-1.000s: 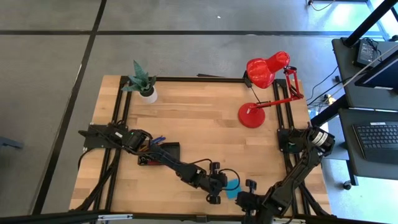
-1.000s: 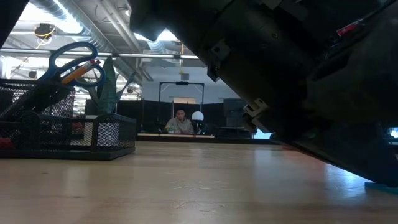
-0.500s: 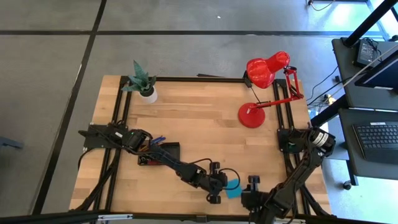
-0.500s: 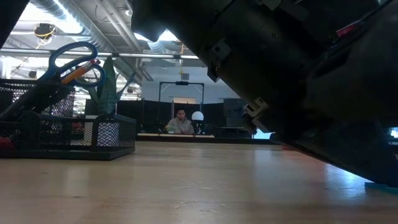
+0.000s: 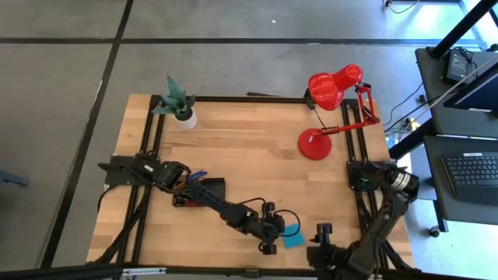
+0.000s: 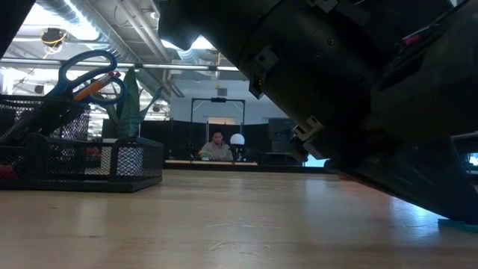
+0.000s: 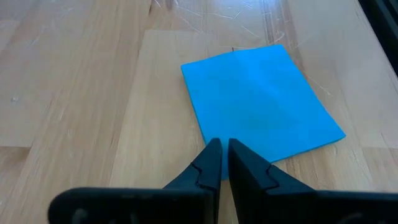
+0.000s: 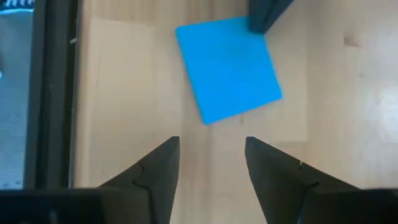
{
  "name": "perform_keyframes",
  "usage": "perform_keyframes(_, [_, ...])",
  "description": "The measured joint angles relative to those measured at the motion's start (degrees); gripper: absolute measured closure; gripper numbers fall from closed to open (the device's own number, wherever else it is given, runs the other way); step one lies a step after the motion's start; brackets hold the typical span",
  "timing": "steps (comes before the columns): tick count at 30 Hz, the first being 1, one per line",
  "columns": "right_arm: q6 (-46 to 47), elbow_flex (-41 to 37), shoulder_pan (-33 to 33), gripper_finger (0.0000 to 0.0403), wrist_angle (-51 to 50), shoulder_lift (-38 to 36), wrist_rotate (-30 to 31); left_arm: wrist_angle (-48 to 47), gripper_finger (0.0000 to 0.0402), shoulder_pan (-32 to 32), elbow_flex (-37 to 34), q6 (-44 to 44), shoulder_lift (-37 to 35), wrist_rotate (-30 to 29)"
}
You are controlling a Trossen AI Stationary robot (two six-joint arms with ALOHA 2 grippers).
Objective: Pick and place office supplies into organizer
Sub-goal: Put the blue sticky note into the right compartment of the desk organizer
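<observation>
Sticky-note pad (image 5: 292, 236), blue and square, lies flat on the wooden table (image 5: 257, 148) near the front edge, right of centre, with both grippers beside it. The left gripper (image 5: 271, 231), reaching across from the left side, has its 2 fingers pressed nearly together, holding nothing; in the left wrist view the fingertips (image 7: 211, 155) sit at the pad's (image 7: 261, 102) near edge, though contact cannot be confirmed. The right gripper (image 5: 320, 243) stands at the table's front edge, just right of the pad, fingers spread apart and empty; its wrist view shows the pad (image 8: 228, 67) lying clear of the 2 fingers (image 8: 158, 165), with bare wood between them. The black mesh organizer (image 5: 201, 190) sits near the left edge, already holding blue-handled scissors (image 6: 88, 75) and an orange pencil (image 6: 95, 87) standing upright. A potted plant (image 5: 177, 101) occupies the back left corner and a red desk lamp (image 5: 331, 105) the back right. A person (image 6: 216, 147) sits in the room beyond the table.
</observation>
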Motion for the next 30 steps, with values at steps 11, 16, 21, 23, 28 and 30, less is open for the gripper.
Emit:
perform_keyframes(11, [6.20,15.58,0.46,0.0217,-19.06,15.94,0.94,0.58,0.0380,0.22,0.00,0.04,0.00,0.13])
perform_keyframes(16, [6.91,15.90,0.51,0.0217,-17.79,18.16,1.00,0.67,0.0380,0.29,0.00,0.04,0.00,0.77])
perform_keyframes(21, [6.84,15.95,0.48,0.0217,-16.61,18.16,2.42,0.76,0.0380,0.33,0.00,0.02,0.00,1.20])
perform_keyframes(23, [6.56,15.81,0.48,0.0217,-16.23,18.17,2.62,1.20,0.0380,0.38,-0.02,0.03,0.03,1.21])
perform_keyframes(28, [5.31,15.76,0.46,0.0217,-15.87,18.16,2.84,2.33,0.0380,0.70,-0.04,-1.42,0.11,1.77])
perform_keyframes(30, [3.90,15.76,0.46,0.0217,-15.58,18.18,3.52,2.38,0.0380,0.70,-0.07,-1.40,0.13,1.73])
